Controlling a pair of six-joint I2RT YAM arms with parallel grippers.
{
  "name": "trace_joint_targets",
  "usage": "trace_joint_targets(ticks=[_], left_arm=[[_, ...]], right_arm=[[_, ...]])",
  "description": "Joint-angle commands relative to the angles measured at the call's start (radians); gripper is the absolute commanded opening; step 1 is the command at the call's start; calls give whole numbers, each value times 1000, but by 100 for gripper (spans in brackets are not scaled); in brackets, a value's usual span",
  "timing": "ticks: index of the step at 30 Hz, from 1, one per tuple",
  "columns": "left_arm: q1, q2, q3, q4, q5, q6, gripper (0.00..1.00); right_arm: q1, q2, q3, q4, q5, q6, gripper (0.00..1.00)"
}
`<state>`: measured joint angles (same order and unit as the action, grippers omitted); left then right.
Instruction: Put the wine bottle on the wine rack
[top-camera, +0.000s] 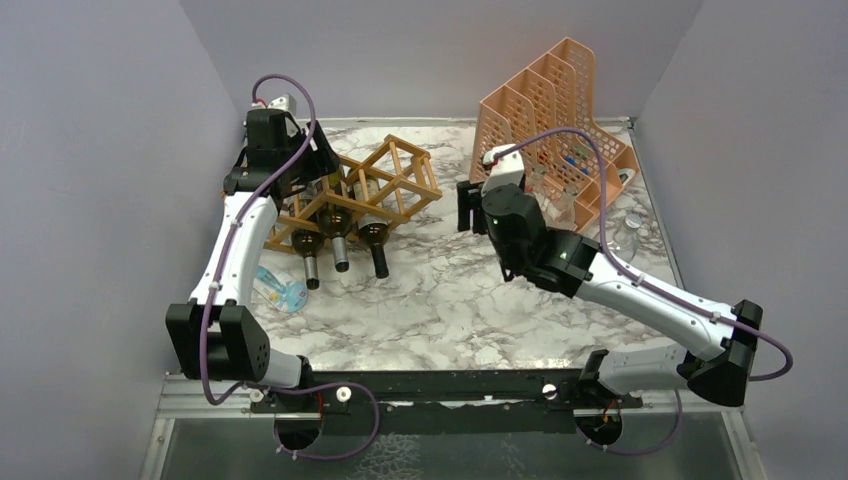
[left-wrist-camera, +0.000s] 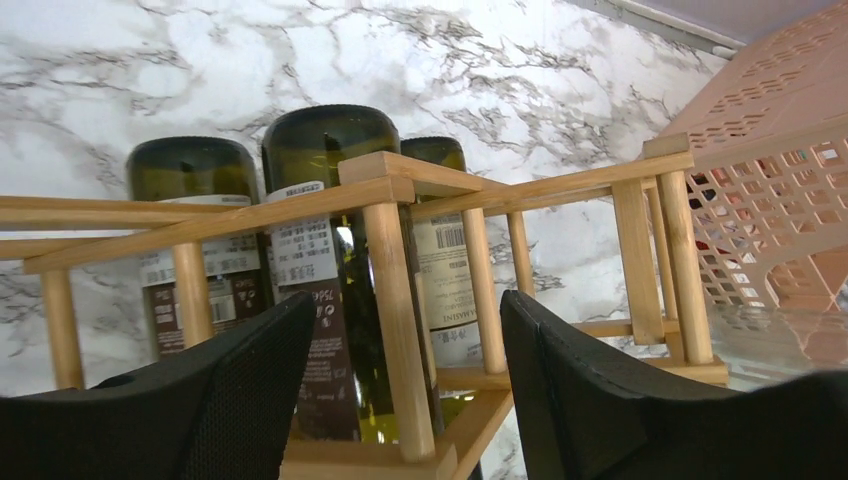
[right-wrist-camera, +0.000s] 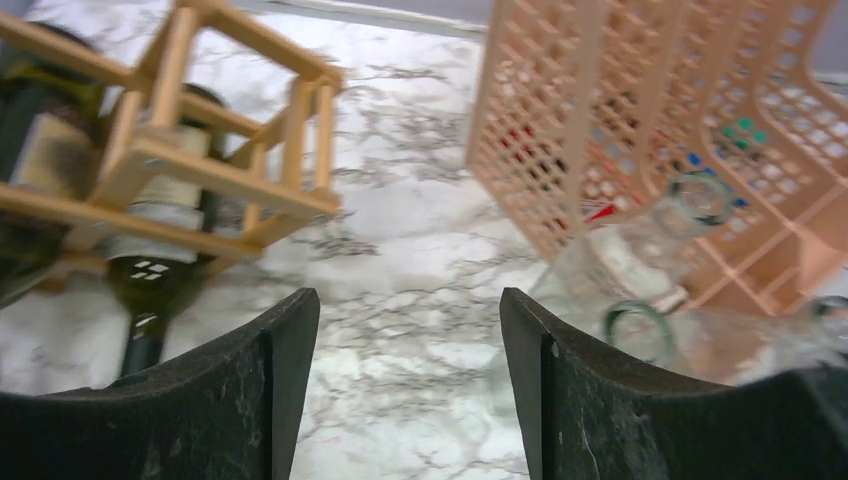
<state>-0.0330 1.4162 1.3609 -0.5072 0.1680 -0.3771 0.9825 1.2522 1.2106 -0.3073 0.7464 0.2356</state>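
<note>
Our left gripper (left-wrist-camera: 405, 320) stands wide open with nothing clamped. Its two black fingers (left-wrist-camera: 230, 390) frame one upright stick of the wine rack (left-wrist-camera: 250, 212), which shows in the gap between them. We cannot tell whether either finger touches the wood.

Just beyond that stick, inside the rack, three dark green wine bottles (left-wrist-camera: 330, 200) lie side by side. Their rounded bases are ahead of the fingertips, and their labelled bodies run back under the fingers. In the top view we see their necks poking out of the rack on the side toward the arm bases. The rack stands on the marble table (left-wrist-camera: 560, 90). Well behind this gripper, beside its own forearm, a small blue-and-clear packet (top-camera: 282, 290) lies on the table.

Our right gripper (right-wrist-camera: 405, 320) is also spread wide and holds nothing. It hangs over bare marble, well apart from the rack. The rack's end cell is ahead of this gripper to its left. The peach mesh file holder (right-wrist-camera: 560, 130) is ahead to its right. Some clear glassware (right-wrist-camera: 640, 335) sits against the holder, on the side nearer the gripper.
</note>
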Motion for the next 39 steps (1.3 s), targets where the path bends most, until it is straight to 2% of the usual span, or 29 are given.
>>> trace_joint_targets(ticks=[1, 8, 15, 22, 28, 34, 39], left_arm=[[1, -108, 14, -40, -73, 77, 73], [-1, -225, 16, -54, -21, 135, 74], [-48, -254, 28, -20, 197, 190, 74], [-198, -262, -4, 29, 281, 252, 74], [-294, -256, -61, 85, 358, 261, 74], [-345, -269, -153, 228, 401, 210, 75], [-414, -280, -278, 417, 405, 165, 76]], right_arm=[[-100, -24, 40, -81, 66, -33, 70], [-212, -25, 5, -146, 6, 16, 70], [-260, -1, -49, -155, -74, 53, 64], [-280, 16, -66, -144, -74, 38, 44], [-280, -25, -80, -86, -119, -37, 18], [-280, -114, -70, -37, -245, -81, 8], [-281, -169, -55, -32, -386, -68, 3]])
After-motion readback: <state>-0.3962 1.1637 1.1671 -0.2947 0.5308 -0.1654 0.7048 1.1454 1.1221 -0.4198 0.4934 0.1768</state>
